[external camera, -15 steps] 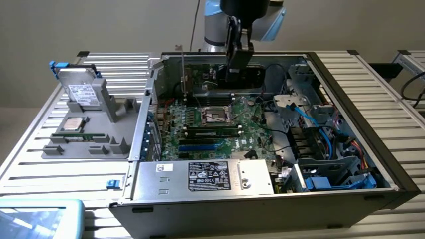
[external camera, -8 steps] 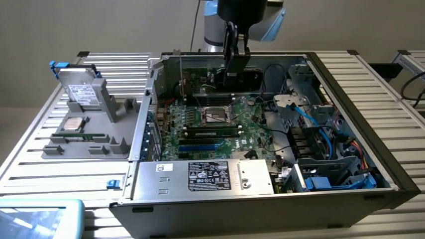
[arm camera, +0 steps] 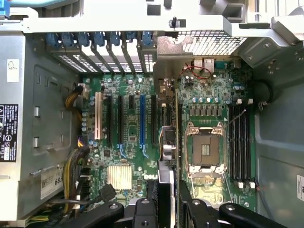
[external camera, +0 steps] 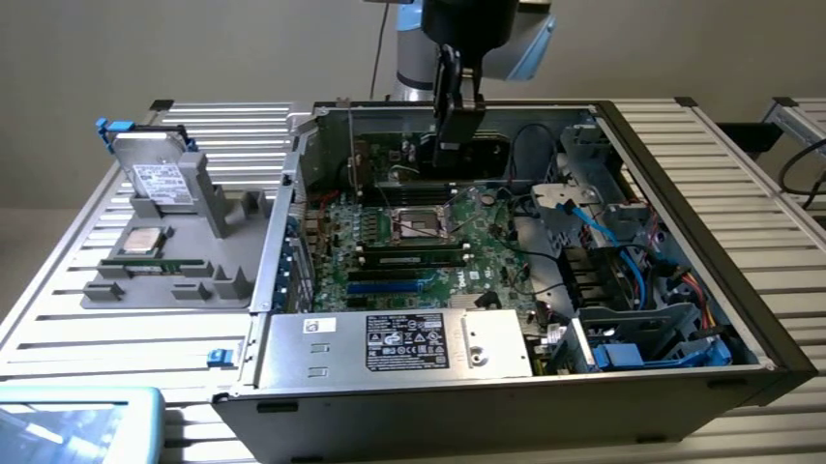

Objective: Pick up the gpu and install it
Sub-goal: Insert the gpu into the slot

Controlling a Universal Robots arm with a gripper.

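My gripper (external camera: 455,97) hangs over the open computer case (external camera: 722,242) and is shut on the gpu (external camera: 456,135), which it holds on edge above the back part of the green motherboard (external camera: 400,242). In the wrist view the gpu (arm camera: 167,142) appears as a thin edge-on card running from between my fingertips (arm camera: 142,209) up to its metal bracket (arm camera: 172,52). It hovers between the black expansion slot (arm camera: 154,118), next to the blue slot (arm camera: 142,118), and the CPU socket (arm camera: 205,149). Whether it touches the board I cannot tell.
A grey parts holder (external camera: 168,280) at the exterior view's left carries a silver hard drive (external camera: 162,179). Inside the case are the power supply (external camera: 400,343), a drive cage with blue cables (external camera: 633,319) and memory slots (arm camera: 240,142). A teal object (external camera: 77,420) lies at the near left.
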